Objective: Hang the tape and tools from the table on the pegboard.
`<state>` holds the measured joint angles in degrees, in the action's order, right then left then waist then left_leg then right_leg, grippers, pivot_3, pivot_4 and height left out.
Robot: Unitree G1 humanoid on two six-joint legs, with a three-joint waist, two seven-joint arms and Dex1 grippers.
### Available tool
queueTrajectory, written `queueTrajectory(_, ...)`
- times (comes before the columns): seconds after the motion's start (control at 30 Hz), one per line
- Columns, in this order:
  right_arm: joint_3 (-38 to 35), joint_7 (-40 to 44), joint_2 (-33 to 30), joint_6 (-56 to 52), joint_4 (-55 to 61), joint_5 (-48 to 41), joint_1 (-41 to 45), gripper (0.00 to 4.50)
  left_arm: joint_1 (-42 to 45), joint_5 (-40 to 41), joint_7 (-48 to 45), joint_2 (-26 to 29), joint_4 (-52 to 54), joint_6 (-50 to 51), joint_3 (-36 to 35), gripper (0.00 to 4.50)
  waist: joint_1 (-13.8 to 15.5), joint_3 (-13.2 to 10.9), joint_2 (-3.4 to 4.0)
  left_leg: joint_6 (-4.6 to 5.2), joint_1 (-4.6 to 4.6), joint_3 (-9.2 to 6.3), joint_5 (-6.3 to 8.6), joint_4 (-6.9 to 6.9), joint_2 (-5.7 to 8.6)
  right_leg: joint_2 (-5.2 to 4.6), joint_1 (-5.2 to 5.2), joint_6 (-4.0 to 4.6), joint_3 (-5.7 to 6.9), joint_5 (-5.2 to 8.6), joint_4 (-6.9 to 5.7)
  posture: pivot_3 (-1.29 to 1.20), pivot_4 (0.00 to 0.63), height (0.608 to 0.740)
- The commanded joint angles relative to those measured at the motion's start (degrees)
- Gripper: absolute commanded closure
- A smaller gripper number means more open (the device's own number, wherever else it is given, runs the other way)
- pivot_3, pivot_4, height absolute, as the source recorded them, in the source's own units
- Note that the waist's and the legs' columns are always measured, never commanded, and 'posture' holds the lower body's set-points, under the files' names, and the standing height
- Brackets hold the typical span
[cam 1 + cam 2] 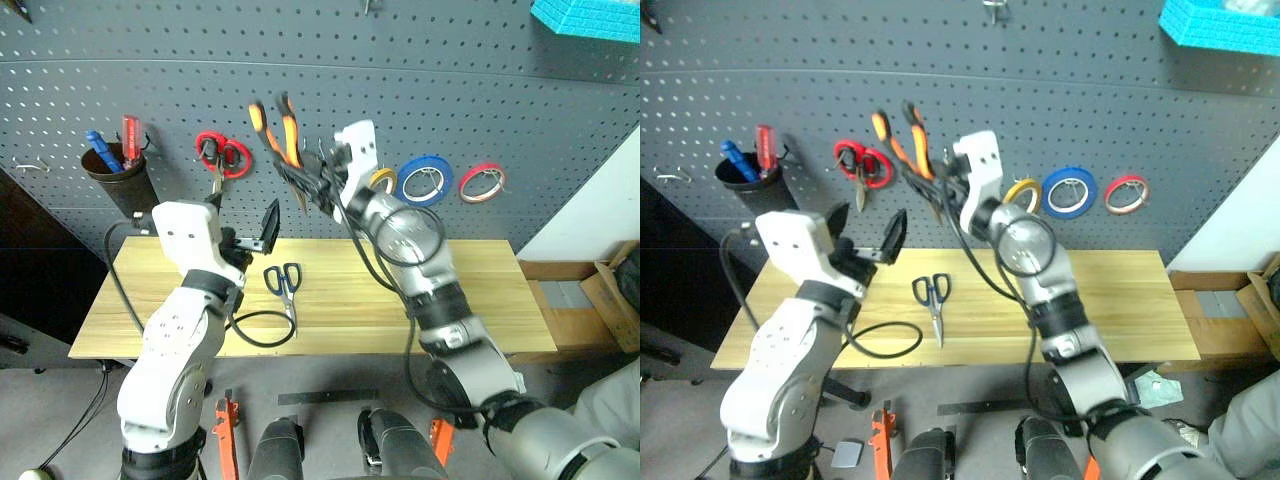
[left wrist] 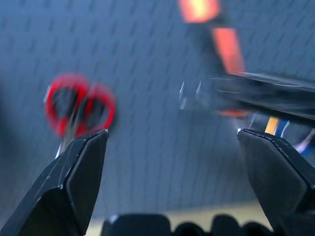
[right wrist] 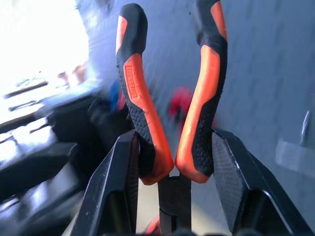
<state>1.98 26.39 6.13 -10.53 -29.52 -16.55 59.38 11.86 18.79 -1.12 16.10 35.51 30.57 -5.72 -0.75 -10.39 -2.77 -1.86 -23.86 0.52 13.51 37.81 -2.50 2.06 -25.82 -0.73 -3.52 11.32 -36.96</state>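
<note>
— Against the pegboard (image 1: pixel 420 90), what is gripped by the right gripper (image 3: pixel 172 162)?
— The pliers (image 1: pixel 277 128) are pinched, handles up.
— And the left gripper (image 2: pixel 172 162)?
— It is spread wide, nothing held; the scissors (image 1: pixel 284 282) are left lying on the table (image 1: pixel 480 300).

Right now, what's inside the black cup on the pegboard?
The black cup on the pegboard holds a blue-handled screwdriver and a red-handled one. Their shafts and tips are hidden inside the cup.
</note>
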Motion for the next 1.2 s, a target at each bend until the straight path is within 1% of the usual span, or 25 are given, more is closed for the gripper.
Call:
queueTrajectory(0.03,-4.04,-3.33,0.28,13.53,-14.16,2.01,8.24,2.8,3.52,-1.89,-1.34,0.9,-4.87,-1.77,-0.9,0.0,0.63,0.06,-0.04,0.0,-0.01,0.03,0.0,-0.01,-0.01,0.0,-0.01,0.07,-0.01,-0.04,0.01,0.16,0.076,0.74)
queueTrajectory(0.2,-6.4,-7.37,0.31,23.4,-29.08,4.17,16.44,2.8,9.41,-3.04,-3.09,1.06,-11.37,-3.36,-0.97,0.0,1.33,0.05,-0.04,-0.01,-0.14,0.13,0.01,-0.04,-0.03,-0.01,-0.13,0.23,-0.08,-0.14,0.05,0.18,0.106,0.74)
queueTrajectory(0.3,-7.16,-9.48,0.06,26.84,-33.71,5.4,19.14,2.8,11.99,-3.24,-4.35,1.17,-13.56,-3.43,-0.87,0.0,1.93,-0.08,0.02,-0.01,-0.17,0.15,0.01,-0.03,-0.05,-0.01,-0.2,0.24,-0.09,-0.15,0.02,0.19,0.15,0.74)
queueTrajectory(0.37,-7.69,-10.64,-0.21,28.0,-35.81,5.74,20.36,2.8,12.52,-3.26,-5.11,1.09,-14.06,-3.39,-0.8,0.0,1.99,-0.1,0.03,0.0,-0.17,0.17,0.01,-0.05,-0.07,-0.01,-0.21,0.24,-0.1,-0.14,0.01,0.19,0.158,0.74)
queueTrajectory(0.4,-7.98,-11.34,-0.61,28.31,-37.12,6.07,21.3,2.8,12.27,-3.18,-5.53,0.97,-14.16,-3.06,-0.68,0.0,2.0,-0.26,0.07,0.01,-0.15,0.17,0.02,-0.07,-0.07,-0.01,-0.21,0.25,-0.11,-0.14,0.0,0.18,0.181,0.74)
queueTrajectory(0.5,-9.08,-13.26,-1.95,28.64,-40.0,6.95,23.77,2.8,10.29,-2.77,-6.1,0.26,-12.73,-1.58,-0.16,0.0,2.06,-0.9,0.24,0.01,-0.13,0.15,0.01,-0.08,-0.09,-0.01,-0.21,0.27,-0.09,-0.12,-0.01,0.18,0.214,0.74)
queueTrajectory(0.6,-9.55,-14.08,-2.82,28.19,-41.71,7.6,25.05,2.8,7.76,-2.36,-5.81,-0.73,-9.72,0.2,0.55,0.0,2.08,-1.58,0.42,0.02,-0.1,0.12,0.01,-0.07,-0.09,-0.01,-0.19,0.26,-0.09,-0.09,-0.03,0.17,0.238,0.74)
queueTrajectory(0.73,-10.12,-14.58,-3.06,26.57,-43.35,8.22,25.7,2.8,5.9,-2.18,-5.14,-1.82,-6.59,2.44,1.15,0.0,2.27,-2.57,0.43,0.03,-0.13,-0.04,0.01,-0.03,-0.1,-0.01,-0.16,0.29,-0.03,-0.08,-0.06,0.18,0.254,0.74)
queueTrajectory(1.07,-11.48,-15.46,-3.67,26.2,-44.99,9.45,27.19,2.8,3.08,-1.71,-4.41,-2.2,-1.28,7.13,0.26,0.0,2.29,-3.55,0.71,0.12,-0.07,-0.19,-0.05,0.05,-0.08,-0.01,-0.05,0.07,0.05,0.06,-0.1,0.2,0.266,0.74)
queueTrajectory(1.2,-12.72,-16.73,-4.37,27.39,-44.64,8.96,28.85,2.8,2.02,-1.57,-4.62,-2.15,-0.51,7.62,-0.3,0.0,2.3,-3.96,0.78,0.2,-0.07,-0.3,-0.1,0.05,-0.07,-0.01,-0.01,0.1,0.09,0.05,-0.11,0.2,0.258,0.74)
